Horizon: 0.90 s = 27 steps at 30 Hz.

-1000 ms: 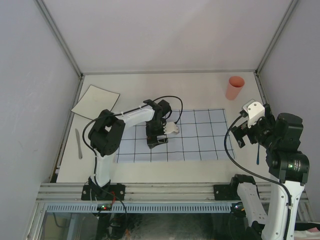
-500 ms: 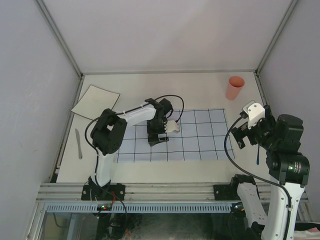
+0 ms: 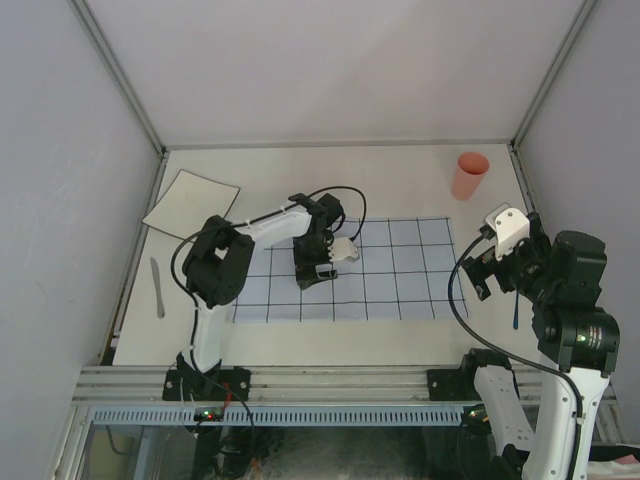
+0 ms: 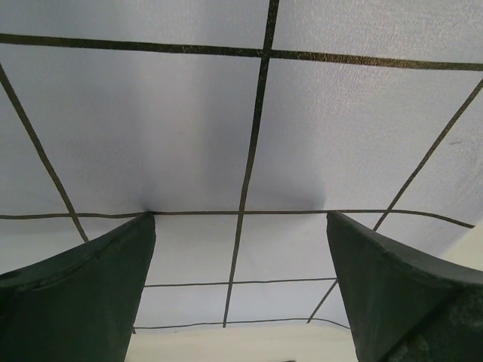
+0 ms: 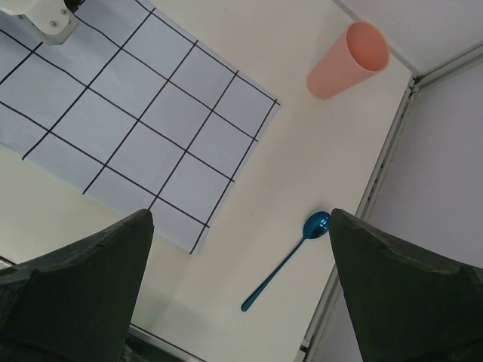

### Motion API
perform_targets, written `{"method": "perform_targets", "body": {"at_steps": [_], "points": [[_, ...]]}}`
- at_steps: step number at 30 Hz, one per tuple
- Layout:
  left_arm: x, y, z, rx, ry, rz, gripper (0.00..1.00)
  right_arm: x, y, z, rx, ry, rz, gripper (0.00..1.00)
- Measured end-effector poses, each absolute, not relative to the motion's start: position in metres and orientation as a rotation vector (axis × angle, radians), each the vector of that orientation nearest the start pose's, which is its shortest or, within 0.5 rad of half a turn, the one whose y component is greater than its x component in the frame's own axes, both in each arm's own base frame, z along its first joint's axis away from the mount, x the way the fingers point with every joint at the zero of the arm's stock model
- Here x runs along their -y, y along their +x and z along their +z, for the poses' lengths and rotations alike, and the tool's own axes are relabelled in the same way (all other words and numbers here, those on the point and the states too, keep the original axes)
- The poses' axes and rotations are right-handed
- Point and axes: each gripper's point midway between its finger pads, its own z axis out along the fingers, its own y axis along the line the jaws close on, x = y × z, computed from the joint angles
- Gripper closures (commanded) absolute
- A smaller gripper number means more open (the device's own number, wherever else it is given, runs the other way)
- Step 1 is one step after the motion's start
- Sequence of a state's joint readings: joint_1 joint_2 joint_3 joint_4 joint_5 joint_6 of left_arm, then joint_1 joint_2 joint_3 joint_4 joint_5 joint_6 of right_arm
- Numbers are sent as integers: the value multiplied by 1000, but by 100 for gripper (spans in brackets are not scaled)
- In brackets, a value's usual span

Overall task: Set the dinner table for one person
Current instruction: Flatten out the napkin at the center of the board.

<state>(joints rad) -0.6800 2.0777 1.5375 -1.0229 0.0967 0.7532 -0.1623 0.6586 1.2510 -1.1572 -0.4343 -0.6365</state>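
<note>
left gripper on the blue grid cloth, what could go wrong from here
1. The left gripper is open with its tips seemingly pressed on the cloth, which puckers there; closing or dragging could bunch or skew it.
2. The spoon lies close beside the right rail; the right gripper may have little room to close around it.
</note>
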Motion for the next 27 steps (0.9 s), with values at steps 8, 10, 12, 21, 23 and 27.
{"method": "perform_targets", "body": {"at_steps": [8,10,12,21,23,27], "points": [[218,293,18,-2368,2038,-156,0,-22,175,303,-1948,-725,-30,0],[218,293,18,-2368,2038,-156,0,-22,175,303,-1948,-725,-30,0],[218,293,18,-2368,2038,-157,0,-22,175,303,-1948,-725,-30,0],[218,293,18,-2369,2037,-158,0,-23,175,303,-1947,-726,-28,0],[218,293,19,-2370,2035,-160,0,-24,175,303,-1944,-727,-21,0],[225,296,26,-2364,2013,-185,0,-27,174,304,-1939,-726,3,0]]}}
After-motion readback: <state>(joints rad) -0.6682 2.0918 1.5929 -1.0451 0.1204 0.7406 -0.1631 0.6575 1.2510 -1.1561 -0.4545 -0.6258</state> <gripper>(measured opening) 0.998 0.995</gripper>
